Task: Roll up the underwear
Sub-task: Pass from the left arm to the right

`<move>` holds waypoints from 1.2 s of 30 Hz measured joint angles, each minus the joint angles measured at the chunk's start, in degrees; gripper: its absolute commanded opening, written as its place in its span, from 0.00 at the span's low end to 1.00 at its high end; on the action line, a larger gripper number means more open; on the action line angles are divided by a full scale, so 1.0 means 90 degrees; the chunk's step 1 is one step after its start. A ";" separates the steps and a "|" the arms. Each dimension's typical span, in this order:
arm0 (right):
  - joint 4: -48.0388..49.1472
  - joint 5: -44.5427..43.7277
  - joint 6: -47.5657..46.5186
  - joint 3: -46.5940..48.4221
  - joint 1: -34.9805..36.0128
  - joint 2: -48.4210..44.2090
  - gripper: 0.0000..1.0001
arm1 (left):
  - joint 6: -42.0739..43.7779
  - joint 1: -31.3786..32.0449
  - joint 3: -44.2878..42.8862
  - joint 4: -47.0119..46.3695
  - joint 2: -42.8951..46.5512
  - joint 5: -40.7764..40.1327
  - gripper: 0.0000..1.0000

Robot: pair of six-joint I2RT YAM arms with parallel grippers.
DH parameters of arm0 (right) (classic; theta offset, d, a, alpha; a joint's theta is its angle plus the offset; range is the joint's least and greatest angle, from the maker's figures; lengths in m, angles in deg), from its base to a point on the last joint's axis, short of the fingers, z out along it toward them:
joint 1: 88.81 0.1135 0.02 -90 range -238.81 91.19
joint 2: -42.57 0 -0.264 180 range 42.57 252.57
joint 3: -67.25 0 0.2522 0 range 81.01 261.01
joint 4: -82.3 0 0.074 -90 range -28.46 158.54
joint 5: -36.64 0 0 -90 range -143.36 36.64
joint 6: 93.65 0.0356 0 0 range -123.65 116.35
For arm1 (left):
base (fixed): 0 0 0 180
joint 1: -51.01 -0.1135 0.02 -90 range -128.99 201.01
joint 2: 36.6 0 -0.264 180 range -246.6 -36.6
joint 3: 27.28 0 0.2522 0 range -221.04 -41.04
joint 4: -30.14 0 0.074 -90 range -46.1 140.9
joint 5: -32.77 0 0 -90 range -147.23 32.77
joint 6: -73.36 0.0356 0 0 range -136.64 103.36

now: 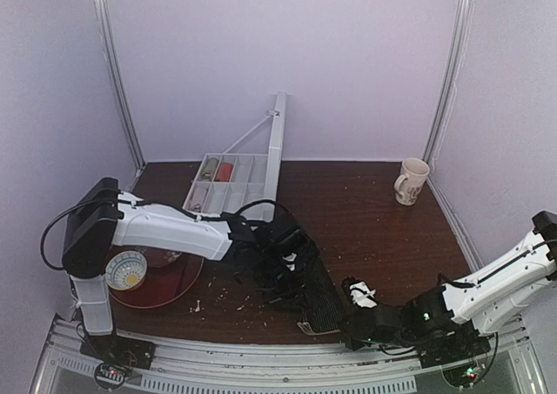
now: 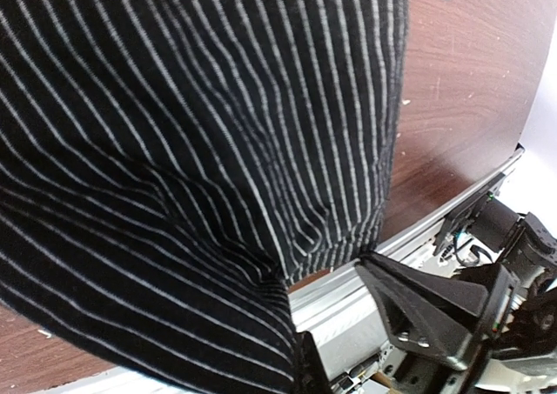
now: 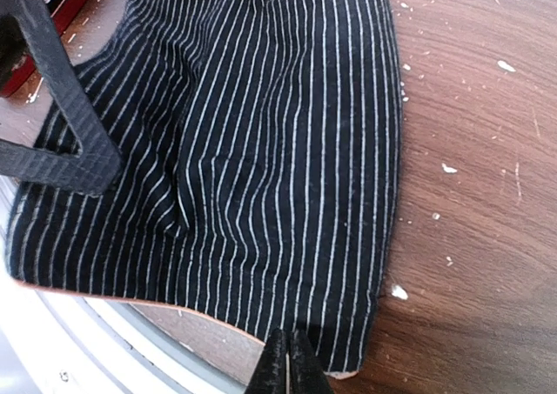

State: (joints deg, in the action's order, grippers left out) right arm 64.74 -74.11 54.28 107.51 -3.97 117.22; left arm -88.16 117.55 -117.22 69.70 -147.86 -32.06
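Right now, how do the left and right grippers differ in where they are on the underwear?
The left gripper is over the left side of the underwear, toward its near end, fabric lying on the table below it; the right gripper sits low by the near corner at the table edge. In the right wrist view its fingertips meet at the hem. Both are black.

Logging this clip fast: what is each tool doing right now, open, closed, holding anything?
Left tool: over the underwear; open or shut cannot be told.
Right tool: closed on the underwear's near edge.
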 measured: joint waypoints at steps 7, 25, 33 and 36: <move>0.0449 0.0073 0.0092 -0.0066 -0.0034 0.0432 0.00 | 0.0066 0.0000 -0.0486 0.0209 -0.0238 0.0080 0.00; 0.0612 0.0085 0.0221 -0.0359 -0.0024 0.0097 0.14 | 0.0194 0.0000 -0.1253 0.0474 -0.0984 0.0352 0.00; -0.0498 -0.0488 -0.0066 0.0641 0.0381 -0.0274 0.28 | 0.0214 -0.0002 -0.1263 0.0478 -0.0984 0.0379 0.00; -0.0763 -0.0726 -0.0114 0.1134 0.0529 -0.0117 0.28 | 0.0211 -0.0019 -0.1260 0.0474 -0.0984 0.0403 0.00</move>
State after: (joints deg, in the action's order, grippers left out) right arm 57.88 -80.65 53.25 117.72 0.80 116.18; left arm -86.26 117.38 -128.57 73.96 -156.72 -28.43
